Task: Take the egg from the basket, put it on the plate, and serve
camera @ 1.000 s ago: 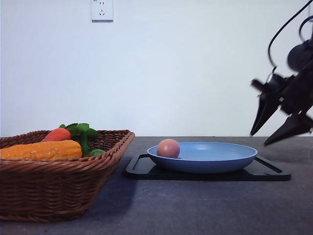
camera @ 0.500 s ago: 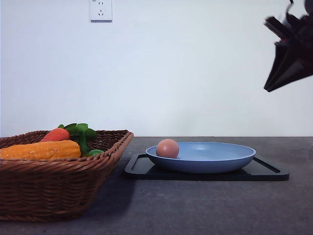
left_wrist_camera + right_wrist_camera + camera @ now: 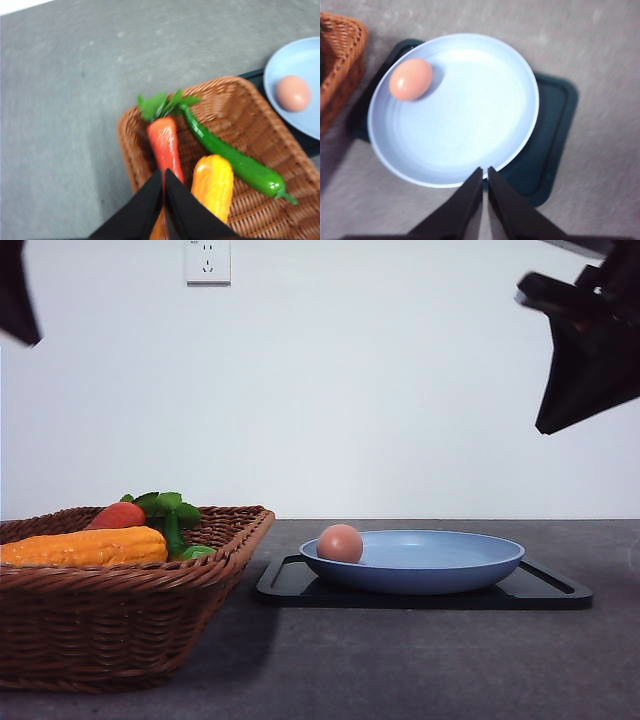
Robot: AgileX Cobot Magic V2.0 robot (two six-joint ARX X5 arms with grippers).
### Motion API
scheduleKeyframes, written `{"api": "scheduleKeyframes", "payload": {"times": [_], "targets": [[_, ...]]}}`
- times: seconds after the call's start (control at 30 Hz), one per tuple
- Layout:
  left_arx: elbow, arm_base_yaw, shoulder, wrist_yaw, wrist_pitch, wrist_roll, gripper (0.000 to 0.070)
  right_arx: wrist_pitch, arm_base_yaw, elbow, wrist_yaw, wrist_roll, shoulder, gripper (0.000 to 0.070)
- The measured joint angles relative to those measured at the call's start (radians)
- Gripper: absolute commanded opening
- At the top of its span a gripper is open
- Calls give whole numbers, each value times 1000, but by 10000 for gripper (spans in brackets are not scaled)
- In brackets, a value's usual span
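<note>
Egg (image 3: 340, 543) on blue plate (image 3: 440, 575), both claws (image 3: 164, 176) (image 3: 485, 172) pressed together, no readable text.

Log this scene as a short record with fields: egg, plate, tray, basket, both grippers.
egg: on the plate, near its basket-side rim
plate: on the black tray
basket: holds carrot, corn, green pepper
left gripper: shut, empty, above the basket
right gripper: shut, empty, above the plate
</note>
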Motion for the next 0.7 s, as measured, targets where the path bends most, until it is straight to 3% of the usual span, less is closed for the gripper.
{"api": "scheduleKeyframes", "payload": {"times": [0.27, 0.43, 0.7], "targets": [[-298, 0, -301, 1, 151, -110, 0, 294, 93, -253, 116, 1, -145, 0], [-306, 0, -387, 2, 159, -180, 0, 337, 97, -272, 117, 2, -152, 0], [-306, 0, -390, 2, 166, -203, 0, 359, 97, -272, 117, 1, -152, 0]]}}
